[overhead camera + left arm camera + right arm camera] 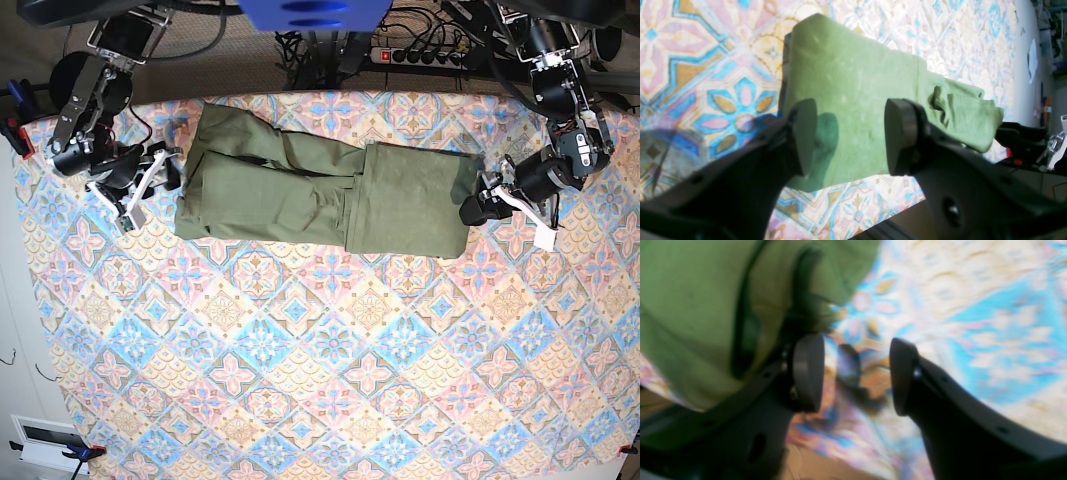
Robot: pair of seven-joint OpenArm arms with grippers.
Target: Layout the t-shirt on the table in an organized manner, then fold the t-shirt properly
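While your left gripper (470,212) and right gripper (168,165) gape empty at three and nine o'clock, the t-shirt (320,195) lies lengthwise-folded on the bench (330,380); cross-folds remain.

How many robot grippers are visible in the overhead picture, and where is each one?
2. The left gripper is at the right end of the t-shirt; the right gripper is at its left end. Both are open, holding nothing.

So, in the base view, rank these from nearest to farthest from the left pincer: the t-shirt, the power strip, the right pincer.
1. The t-shirt: its edge lies right beside the left pincer, toward the table's middle.
2. The power strip: off the table, at the top.
3. The right pincer: across the shirt, at its opposite end.
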